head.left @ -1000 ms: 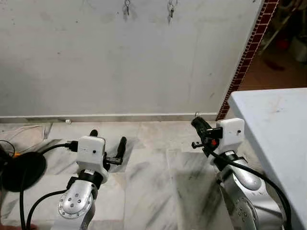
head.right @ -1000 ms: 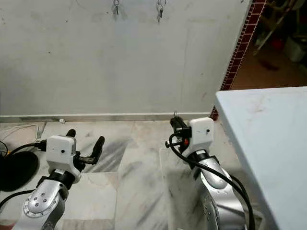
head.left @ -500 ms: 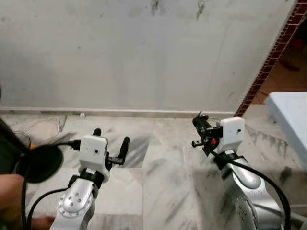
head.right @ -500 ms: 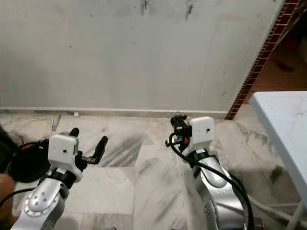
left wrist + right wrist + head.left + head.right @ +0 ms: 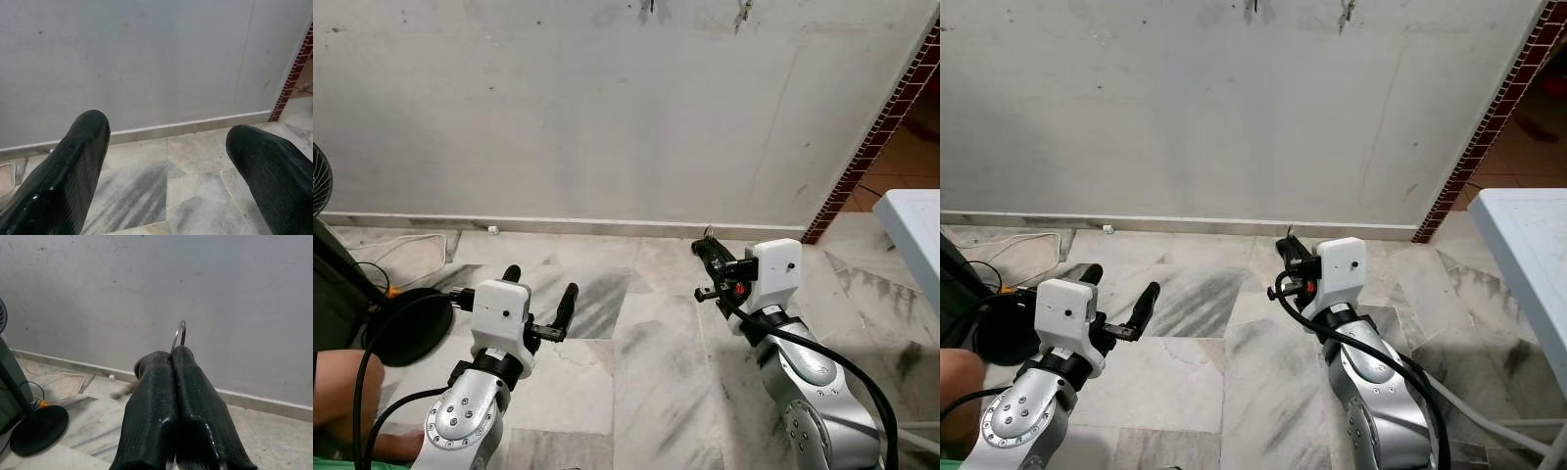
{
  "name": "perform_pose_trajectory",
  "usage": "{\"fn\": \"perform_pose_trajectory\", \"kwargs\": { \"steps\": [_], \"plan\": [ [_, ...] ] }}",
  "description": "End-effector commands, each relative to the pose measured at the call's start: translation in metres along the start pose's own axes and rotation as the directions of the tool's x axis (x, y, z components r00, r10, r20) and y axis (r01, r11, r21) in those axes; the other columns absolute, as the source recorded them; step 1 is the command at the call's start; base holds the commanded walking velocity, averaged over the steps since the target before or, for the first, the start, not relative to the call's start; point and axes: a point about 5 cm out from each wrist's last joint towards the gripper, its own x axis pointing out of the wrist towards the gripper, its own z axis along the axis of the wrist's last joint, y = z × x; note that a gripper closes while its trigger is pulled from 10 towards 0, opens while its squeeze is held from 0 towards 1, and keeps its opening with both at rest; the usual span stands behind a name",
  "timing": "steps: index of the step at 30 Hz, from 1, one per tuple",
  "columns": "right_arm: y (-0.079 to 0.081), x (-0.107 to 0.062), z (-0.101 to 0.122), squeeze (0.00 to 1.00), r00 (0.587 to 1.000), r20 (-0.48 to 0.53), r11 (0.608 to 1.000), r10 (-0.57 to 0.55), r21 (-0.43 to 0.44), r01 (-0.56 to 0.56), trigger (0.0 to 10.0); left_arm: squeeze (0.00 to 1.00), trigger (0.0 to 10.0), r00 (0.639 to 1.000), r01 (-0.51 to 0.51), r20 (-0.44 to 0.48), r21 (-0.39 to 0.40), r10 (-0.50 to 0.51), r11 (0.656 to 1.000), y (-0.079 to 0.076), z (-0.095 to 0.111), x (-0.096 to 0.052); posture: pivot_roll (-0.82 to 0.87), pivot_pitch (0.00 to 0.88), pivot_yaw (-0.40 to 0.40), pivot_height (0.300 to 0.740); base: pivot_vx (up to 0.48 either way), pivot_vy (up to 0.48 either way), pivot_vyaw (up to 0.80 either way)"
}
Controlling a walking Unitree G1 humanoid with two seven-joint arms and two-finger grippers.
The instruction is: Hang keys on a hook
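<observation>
My right gripper is held out high over the marble floor, facing a grey wall, and is shut on a key ring. In the right wrist view the thin metal ring sticks up from between the pressed fingertips; the keys themselves are hidden. Two small hooks with things hanging from them are on the wall at the top edge, far above both grippers. My left gripper is open with nothing between its fingers.
A black fan base with cables stands on the floor at the left, beside a dark stand. A person's bare knee is at the lower left. At the right are a white table and a red brick edge.
The camera has turned left: the table slid to the right edge, and the fan base and the person's knee came further in. Both arms have moved with it, and the key ring stays held.
</observation>
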Motion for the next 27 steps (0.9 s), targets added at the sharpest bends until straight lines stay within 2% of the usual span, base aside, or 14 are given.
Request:
{"fn": "perform_pose_trajectory", "kwargs": {
  "steps": [1,6,27],
  "plan": [
    [0.0009,-0.0002,0.0023,0.0,1.0,0.011,1.0,0.0,-0.007,0.0,10.0,0.0,10.0,1.0,0.012,0.006,-0.003,-0.011,1.0,-0.0003,0.0014,-0.0017,0.05,0.137,0.028,0.74,0.0,0.0,0.0],
    [0.0022,-0.001,0.0015,0.0,1.0,0.008,1.0,0.003,-0.01,-0.003,10.0,0.0,10.0,1.0,0.03,0.007,-0.007,-0.03,1.0,-0.0028,0.0008,-0.0029,0.05,0.14,0.029,0.74,0.0,0.0,0.0],
    [0.0024,-0.0008,0.0004,0.0,1.0,0.003,1.0,0.003,-0.01,-0.003,10.0,0.0,10.0,0.997,0.077,0.003,-0.026,-0.077,0.997,-0.009,0.0002,-0.0033,0.05,0.145,0.03,0.74,0.34,0.0,0.0]
  ]
}}
